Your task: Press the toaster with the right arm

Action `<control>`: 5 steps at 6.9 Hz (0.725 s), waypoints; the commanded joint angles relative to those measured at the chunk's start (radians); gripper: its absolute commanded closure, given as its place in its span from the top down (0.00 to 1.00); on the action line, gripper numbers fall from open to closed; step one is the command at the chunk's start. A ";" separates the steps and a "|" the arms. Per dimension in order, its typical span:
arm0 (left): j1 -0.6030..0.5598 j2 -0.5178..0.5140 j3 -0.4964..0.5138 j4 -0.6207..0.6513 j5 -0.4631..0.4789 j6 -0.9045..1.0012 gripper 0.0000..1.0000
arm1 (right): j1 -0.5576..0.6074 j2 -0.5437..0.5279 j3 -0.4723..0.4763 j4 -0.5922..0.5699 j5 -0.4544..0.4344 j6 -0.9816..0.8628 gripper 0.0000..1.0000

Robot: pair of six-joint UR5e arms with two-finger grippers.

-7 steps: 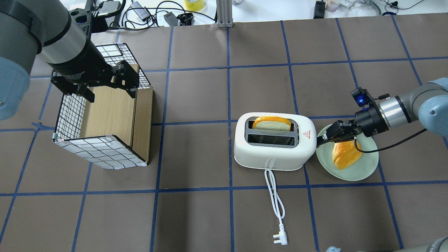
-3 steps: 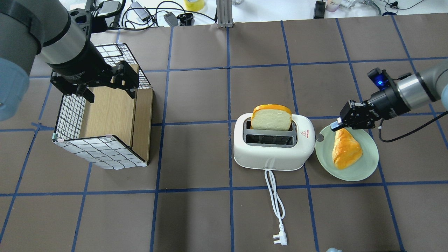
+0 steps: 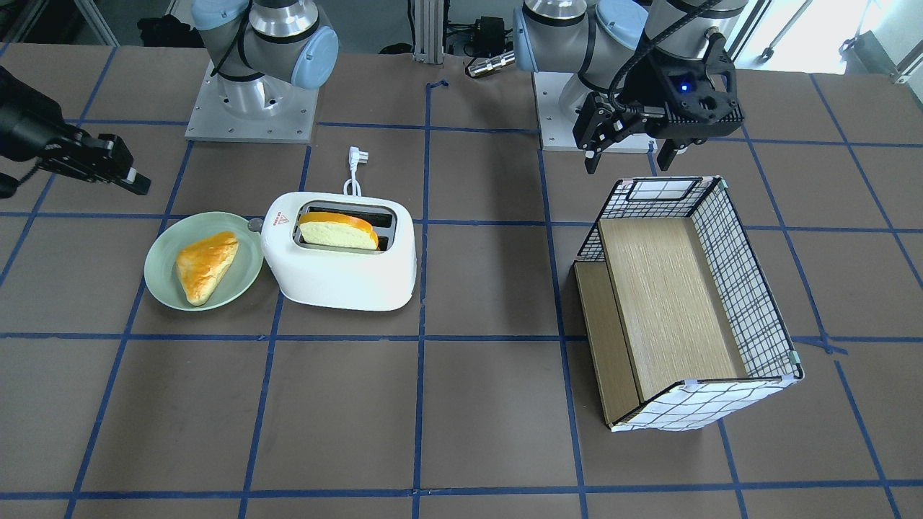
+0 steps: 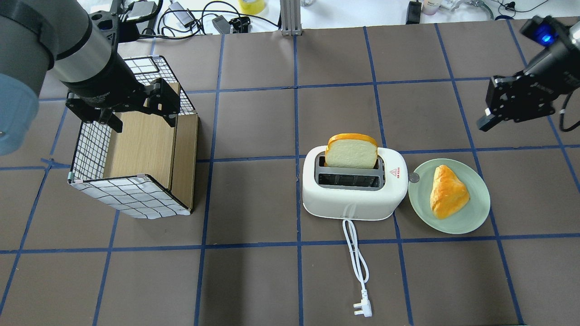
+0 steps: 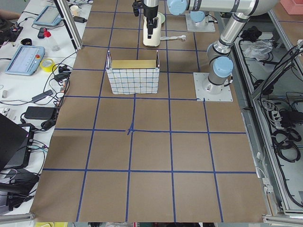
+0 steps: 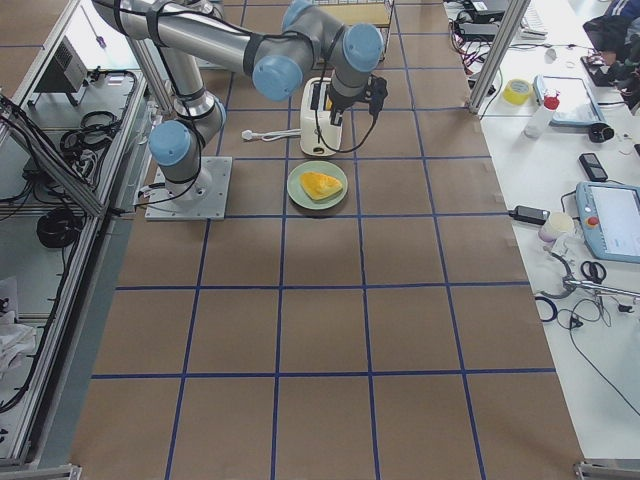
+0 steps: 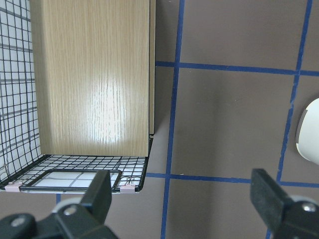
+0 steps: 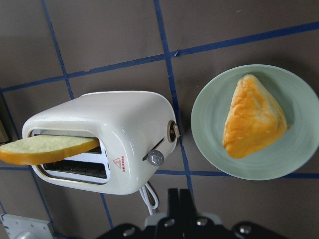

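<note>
The white toaster (image 4: 353,199) stands at table centre-right, cord (image 4: 358,258) trailing toward the near edge. Its grey lever knob (image 4: 413,178) is on the end facing the plate; it also shows in the right wrist view (image 8: 155,158). A bread slice (image 4: 351,153) stands raised out of the far slot. My right gripper (image 4: 482,123) is shut and empty, lifted well away to the far right of the toaster (image 3: 339,267). My left gripper (image 4: 142,121) hangs open and empty over the wire basket's far end.
A green plate (image 4: 480,213) with an orange pastry (image 4: 448,192) lies against the toaster's lever end. A wire-grid basket (image 4: 131,197) with a wooden board (image 4: 140,145) stands at the left. Cables and gear lie beyond the far table edge.
My right gripper left the lever knob and pulled up and away to the far right. The bread slice popped up out of the slot. The left arm has not moved.
</note>
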State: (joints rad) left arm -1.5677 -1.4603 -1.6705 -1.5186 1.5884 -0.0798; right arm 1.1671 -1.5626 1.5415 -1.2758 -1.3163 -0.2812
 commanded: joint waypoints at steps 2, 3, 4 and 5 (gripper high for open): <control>0.000 0.000 0.000 0.000 -0.001 0.000 1.00 | 0.206 0.004 -0.156 0.076 -0.159 0.298 0.16; 0.000 0.000 0.000 0.000 -0.001 0.000 1.00 | 0.289 0.007 -0.146 0.031 -0.181 0.372 0.16; 0.000 0.000 0.000 0.000 -0.001 0.000 1.00 | 0.334 0.006 -0.140 0.001 -0.202 0.407 0.18; 0.000 0.000 0.000 0.000 -0.001 0.000 1.00 | 0.363 0.007 -0.133 -0.041 -0.219 0.425 0.19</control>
State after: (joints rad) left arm -1.5677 -1.4603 -1.6705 -1.5187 1.5877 -0.0798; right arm 1.4809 -1.5566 1.4012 -1.2703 -1.5112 0.1051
